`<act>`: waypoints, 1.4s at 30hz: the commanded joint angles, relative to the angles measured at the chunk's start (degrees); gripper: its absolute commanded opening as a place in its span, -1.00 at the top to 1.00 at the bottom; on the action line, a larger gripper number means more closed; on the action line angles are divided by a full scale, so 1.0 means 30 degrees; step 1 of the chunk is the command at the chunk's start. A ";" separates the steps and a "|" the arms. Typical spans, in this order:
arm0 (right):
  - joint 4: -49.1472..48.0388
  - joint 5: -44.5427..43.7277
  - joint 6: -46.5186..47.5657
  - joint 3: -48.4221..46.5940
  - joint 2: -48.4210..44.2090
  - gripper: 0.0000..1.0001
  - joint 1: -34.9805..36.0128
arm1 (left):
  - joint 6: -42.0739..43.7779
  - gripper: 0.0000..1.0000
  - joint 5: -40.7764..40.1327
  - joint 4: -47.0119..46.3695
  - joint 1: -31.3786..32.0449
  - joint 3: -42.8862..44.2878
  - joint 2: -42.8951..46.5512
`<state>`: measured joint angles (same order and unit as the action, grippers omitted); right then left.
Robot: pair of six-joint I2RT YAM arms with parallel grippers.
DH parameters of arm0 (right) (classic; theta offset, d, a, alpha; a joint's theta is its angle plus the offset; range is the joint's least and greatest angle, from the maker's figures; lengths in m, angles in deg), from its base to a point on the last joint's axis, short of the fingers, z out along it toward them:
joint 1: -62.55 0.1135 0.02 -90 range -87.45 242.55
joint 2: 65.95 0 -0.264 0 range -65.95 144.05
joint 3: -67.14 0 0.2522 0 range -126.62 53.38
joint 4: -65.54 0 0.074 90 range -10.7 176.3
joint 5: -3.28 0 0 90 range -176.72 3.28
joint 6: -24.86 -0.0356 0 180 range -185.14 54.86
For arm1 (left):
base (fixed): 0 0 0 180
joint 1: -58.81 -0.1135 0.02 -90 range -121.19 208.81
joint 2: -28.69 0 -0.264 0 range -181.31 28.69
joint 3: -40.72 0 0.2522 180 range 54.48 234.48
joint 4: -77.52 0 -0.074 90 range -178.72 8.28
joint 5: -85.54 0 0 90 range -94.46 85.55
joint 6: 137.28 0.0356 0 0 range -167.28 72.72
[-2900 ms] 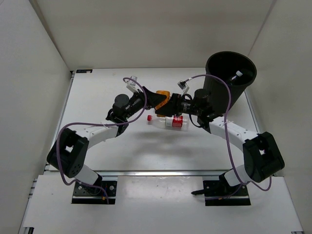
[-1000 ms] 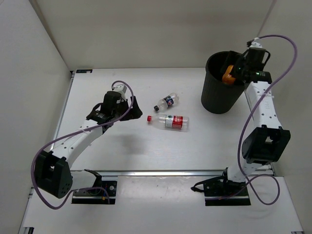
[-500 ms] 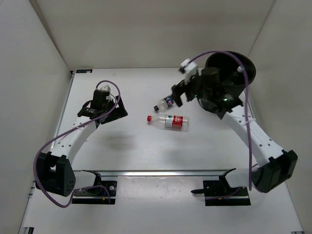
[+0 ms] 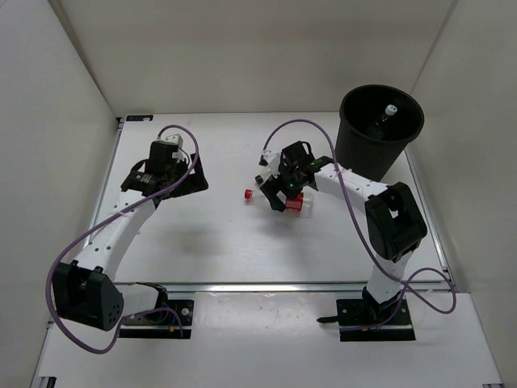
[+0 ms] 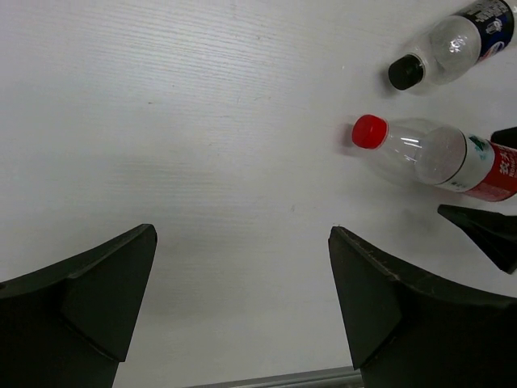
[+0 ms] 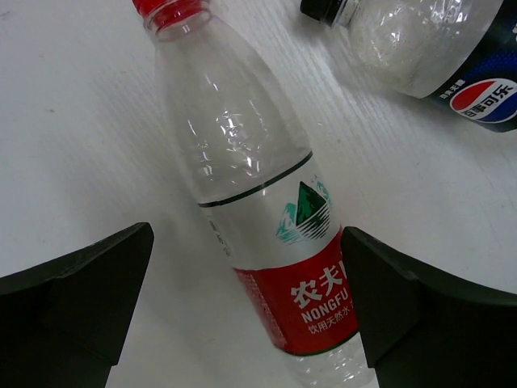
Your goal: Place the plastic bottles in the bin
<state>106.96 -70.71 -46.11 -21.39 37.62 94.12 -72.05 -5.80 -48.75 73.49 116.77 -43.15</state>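
Observation:
A clear bottle with a red cap and red label (image 6: 266, 210) lies on its side on the white table, and in the top view its label (image 4: 296, 202) shows beside my right gripper. My right gripper (image 6: 246, 233) (image 4: 284, 194) is open low over it, one finger on each side of the label. A dark-blue-label bottle (image 6: 436, 48) (image 5: 456, 44) lies just beyond it. The black bin (image 4: 381, 153) stands at the far right with a clear bottle (image 4: 386, 115) inside. My left gripper (image 5: 242, 242) (image 4: 196, 179) is open and empty, off to the left of the bottles.
White walls close in the table at the left, back and right. The bin stands close to the right wall. A metal rail (image 4: 266, 284) runs along the near table edge. Purple cables loop over both arms.
My right arm swung from the bin down over the red-label bottle; the orange bottle it held a second ago is gone from its jaws. My left arm drew back to the left.

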 commanded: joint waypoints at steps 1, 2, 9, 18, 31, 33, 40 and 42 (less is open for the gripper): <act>-0.1017 -0.1086 0.0836 0.0162 0.0309 -0.97 0.0199 | 0.0847 -0.97 -0.0138 0.0623 0.0468 0.0920 0.0771; -0.1307 -0.0973 0.0952 0.0600 0.0601 -0.97 0.0286 | 0.1107 -0.96 -0.0022 0.0624 0.0469 0.0919 0.0857; -0.2041 -0.1498 0.0485 0.1191 0.0458 -0.53 0.0695 | 0.0992 -0.97 0.0243 0.0302 0.0381 0.0920 0.0566; -0.5021 -0.2347 0.0249 0.2885 -0.7115 0.09 0.0990 | 0.0965 -0.98 0.0682 -0.0898 0.0235 0.0890 -0.0136; -1.0242 0.1454 -0.4108 0.0019 -1.0329 -0.03 -1.2561 | 0.1226 -0.97 0.2204 -0.2129 0.2457 0.2120 -0.2480; -1.0566 0.1840 -0.4960 -0.0449 -0.9100 -0.03 -1.3890 | 0.1489 -0.97 0.3284 -0.2712 0.3075 0.2180 -0.2686; -1.1272 0.2606 -0.5319 -0.1531 -0.6401 -0.30 -1.4862 | 0.1931 -0.98 0.4019 -0.3067 0.4279 0.1742 -0.2454; -1.0366 0.2312 -0.5375 -0.2236 -0.5873 -0.43 -1.4452 | 0.1814 -0.97 0.4225 -0.3039 0.3957 0.1333 -0.2131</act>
<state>77.63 -64.83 -61.22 -23.40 19.71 49.25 -67.09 4.65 -56.49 86.64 121.05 -52.33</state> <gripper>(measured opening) 0.684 0.989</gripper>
